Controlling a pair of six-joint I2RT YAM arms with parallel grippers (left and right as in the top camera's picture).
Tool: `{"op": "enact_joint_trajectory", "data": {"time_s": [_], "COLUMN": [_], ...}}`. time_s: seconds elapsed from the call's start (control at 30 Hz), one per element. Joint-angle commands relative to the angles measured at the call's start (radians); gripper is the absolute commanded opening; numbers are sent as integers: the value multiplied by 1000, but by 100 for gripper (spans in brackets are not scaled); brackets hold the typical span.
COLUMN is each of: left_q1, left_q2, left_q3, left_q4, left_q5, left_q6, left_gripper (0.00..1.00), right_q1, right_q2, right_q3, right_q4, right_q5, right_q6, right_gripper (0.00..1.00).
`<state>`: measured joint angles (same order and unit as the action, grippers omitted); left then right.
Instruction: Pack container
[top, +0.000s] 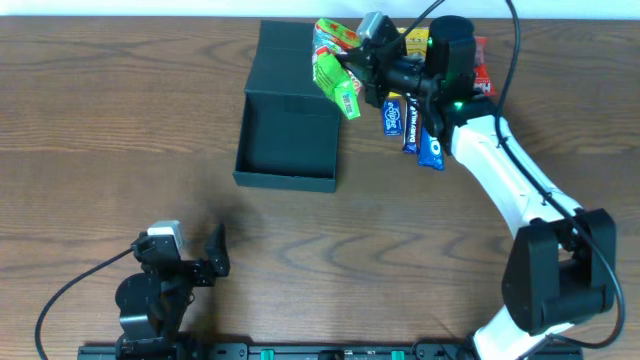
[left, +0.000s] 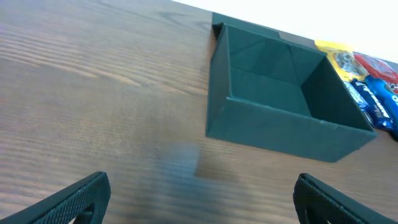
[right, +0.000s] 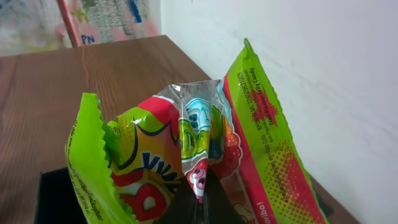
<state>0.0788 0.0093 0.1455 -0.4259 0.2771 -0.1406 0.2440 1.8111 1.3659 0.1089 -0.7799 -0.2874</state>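
Note:
The dark teal container (top: 288, 135) stands open at the table's middle back, its lid flap (top: 285, 65) lying flat behind it. It also shows in the left wrist view (left: 280, 112), and nothing shows inside it. My right gripper (top: 362, 68) is shut on a green and red snack packet (top: 335, 75) and holds it in the air over the container's back right corner. In the right wrist view the jaws (right: 200, 202) pinch the crumpled packet (right: 186, 149). My left gripper (top: 200, 262) is open near the table's front left, well short of the container, its jaws (left: 202, 202) wide apart.
Several snack packets lie right of the container: blue bars (top: 410, 125), a yellow packet (top: 415, 42) and a red one (top: 482, 70). They show at the right edge of the left wrist view (left: 373, 87). A white wall (right: 323, 74) runs behind the table.

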Motion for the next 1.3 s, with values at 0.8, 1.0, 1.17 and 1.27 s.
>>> {"op": "enact_joint_trajectory", "data": {"time_s": [0.8, 1.0, 1.17, 1.27], "left_q1": [6, 6, 7, 7], "left_q2": [1220, 1531, 1625, 1660], "left_q3": [946, 1183, 1183, 1183], "left_q4": [15, -130, -98, -98], "left_q5": [185, 269, 325, 283], "left_q6": [381, 394, 387, 388], "left_gripper": [95, 95, 23, 6], "right_q1": [-159, -174, -189, -193], "right_q2": [-34, -34, -34, -34], "right_q3": [12, 13, 13, 13], "right_q4": [-62, -75, -96, -102], "right_q5": [-118, -117, -118, -114], "right_q6": [106, 107, 107, 107], "right_gripper": [1, 1, 1, 1]}}
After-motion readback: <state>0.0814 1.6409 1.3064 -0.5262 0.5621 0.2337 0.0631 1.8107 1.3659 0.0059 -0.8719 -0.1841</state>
